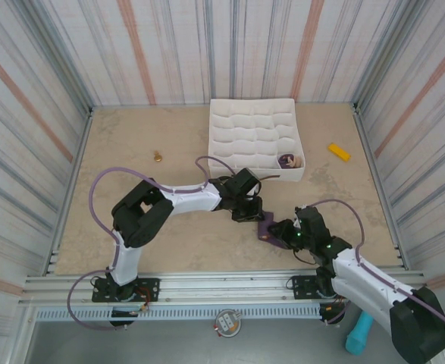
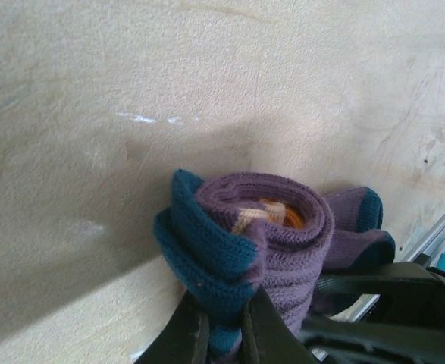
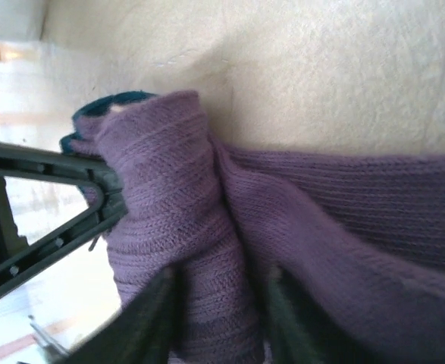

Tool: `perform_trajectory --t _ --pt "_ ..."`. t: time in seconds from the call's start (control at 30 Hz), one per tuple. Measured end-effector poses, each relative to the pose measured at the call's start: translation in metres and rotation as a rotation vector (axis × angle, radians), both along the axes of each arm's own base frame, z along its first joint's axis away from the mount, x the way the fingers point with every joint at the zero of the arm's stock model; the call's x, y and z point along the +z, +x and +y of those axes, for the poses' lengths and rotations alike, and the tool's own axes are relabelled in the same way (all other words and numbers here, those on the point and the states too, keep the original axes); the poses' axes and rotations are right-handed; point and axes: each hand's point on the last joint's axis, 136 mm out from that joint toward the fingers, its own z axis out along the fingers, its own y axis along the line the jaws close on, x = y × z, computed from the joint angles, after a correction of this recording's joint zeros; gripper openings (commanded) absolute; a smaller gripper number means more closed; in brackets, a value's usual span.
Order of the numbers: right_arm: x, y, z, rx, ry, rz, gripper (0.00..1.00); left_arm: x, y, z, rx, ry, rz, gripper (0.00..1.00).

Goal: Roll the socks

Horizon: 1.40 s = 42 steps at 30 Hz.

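Note:
The socks [image 1: 266, 224] lie as one purple bundle near the front middle of the table, between the two grippers. In the left wrist view the socks [image 2: 283, 227] are wound into a roll with orange showing at its core and a teal band on the outside. My left gripper [image 2: 224, 322] is shut, pinching that teal band. It reaches the bundle from the left [image 1: 250, 211]. My right gripper [image 1: 284, 233] comes in from the right. Its fingers [image 3: 218, 296] stand apart on either side of the purple roll [image 3: 177, 197], with a dark gap at the right finger.
A white compartmented tray [image 1: 220, 152] stands at the back, with a small rolled item [image 1: 289, 160] in its front right cell. A yellow block [image 1: 339, 152] lies to its right and a small brass piece [image 1: 158, 157] to its left. Striped walls close in three sides.

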Motion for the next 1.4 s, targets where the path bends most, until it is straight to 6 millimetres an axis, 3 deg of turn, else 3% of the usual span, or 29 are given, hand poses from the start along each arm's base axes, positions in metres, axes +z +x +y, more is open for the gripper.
perform_trajectory --t 0.2,0.43,0.5,0.67,0.97,1.07,1.17,1.33,1.4 --pt "0.032 0.007 0.000 0.049 -0.074 -0.018 0.64 -0.001 0.000 0.003 -0.025 -0.003 0.000 0.00" --pt "0.066 0.012 -0.015 0.047 -0.215 -0.016 0.62 -0.004 -0.001 0.030 -0.007 -0.021 0.022 0.00" --pt "0.063 0.009 -0.024 0.030 -0.264 0.023 0.61 -0.004 0.002 0.037 0.004 -0.025 0.029 0.00" --pt "0.032 -0.010 -0.043 0.022 -0.377 0.159 0.63 -0.005 0.008 0.049 0.016 -0.033 0.032 0.00" --pt "-0.004 -0.029 -0.042 0.103 -0.463 0.216 0.61 -0.005 0.008 0.056 0.019 -0.046 0.034 0.00" --pt "-0.010 -0.026 -0.037 0.120 -0.477 0.208 0.55 -0.006 0.008 0.056 0.018 -0.048 0.035 0.00" --pt "-0.011 -0.019 -0.030 0.128 -0.475 0.174 0.44 -0.006 0.008 0.055 0.017 -0.049 0.035 0.00" --pt "-0.015 -0.007 -0.021 0.123 -0.447 0.126 0.08 -0.005 0.007 0.055 0.009 -0.053 0.036 0.00" --pt "-0.015 -0.002 -0.017 0.119 -0.438 0.111 0.00 -0.005 0.006 0.055 0.002 -0.056 0.036 0.00"
